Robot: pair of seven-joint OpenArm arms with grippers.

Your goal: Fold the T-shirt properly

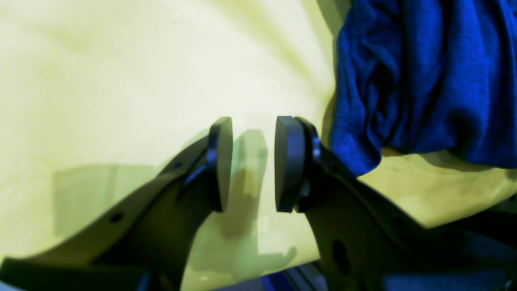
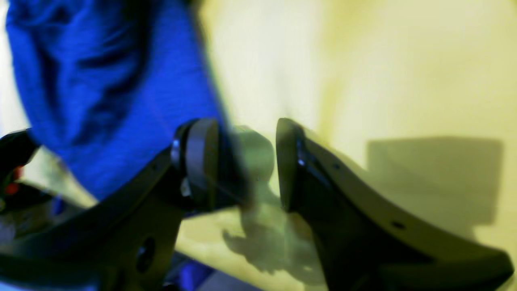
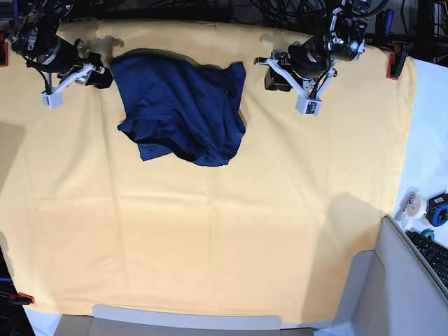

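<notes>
**Both my grippers free beside the crumpled shirt**

The T-shirt (image 3: 183, 108) lies bunched and wrinkled on the pale yellow cloth (image 3: 231, 231), toward the far edge of the table and left of centre in the base view. It is a loose heap, with creases running across it and its lower edge ragged.

My left gripper (image 1: 253, 163) hangs just beside the shirt's edge. Its two pads stand apart with only yellow cloth showing in the gap between them; nothing is held. In the left wrist view the blue fabric (image 1: 424, 76) sits close to the outer side of one finger, but I cannot tell whether it touches.

My right gripper (image 2: 247, 163) is at the shirt's other side. Its pads are also apart, with no fabric between them. The blue fabric (image 2: 109, 89) lies on the table below, partly hidden behind one pad in the blurred view.
</notes>
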